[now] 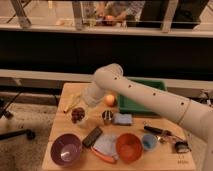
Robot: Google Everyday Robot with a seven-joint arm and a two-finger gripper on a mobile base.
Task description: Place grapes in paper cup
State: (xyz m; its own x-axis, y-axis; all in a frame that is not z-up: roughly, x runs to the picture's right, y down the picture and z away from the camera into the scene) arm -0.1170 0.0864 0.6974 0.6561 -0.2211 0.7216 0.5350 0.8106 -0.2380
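— Where is the gripper (83,111)?
— High over the left part of the wooden table (62,124), at the end of the smooth white arm (150,97), above the grapes (77,114). Whether it grips them cannot be told.
— And the grapes?
— A small knobbly dark purple-red bunch, sitting at the mouth of the paper cup (83,122), a little white cylinder.
— What lies around that cup?
— Just right of it stands a shiny metal cup (107,117), then a folded blue cloth (123,119). Behind those sits a round orange fruit (110,100), beside a green rectangular tray (145,100). In front of the cup: a dark flat bar (92,136), a glossy purple bowl (65,149), an orange-red bowl (129,147) and a small blue cup (149,142).
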